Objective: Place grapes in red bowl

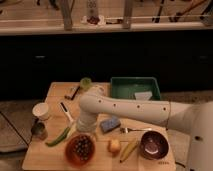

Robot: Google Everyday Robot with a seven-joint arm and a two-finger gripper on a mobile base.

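Observation:
The red bowl (70, 155) stands near the table's front edge, left of centre. A dark bunch of grapes (82, 146) shows inside the bowl's rim. My gripper (85, 131) hangs from the white arm (130, 111), which reaches in from the right. It points down just above the back rim of the bowl, right over the grapes. I cannot tell whether it touches the grapes.
A purple bowl (153, 144), a banana (129, 149) and a yellow fruit (114, 145) sit to the right. A blue sponge (110, 123), fork (135, 130) and green bin (135, 88) lie behind. A white cup (41, 110), can (39, 131) and green vegetable (59, 136) are left.

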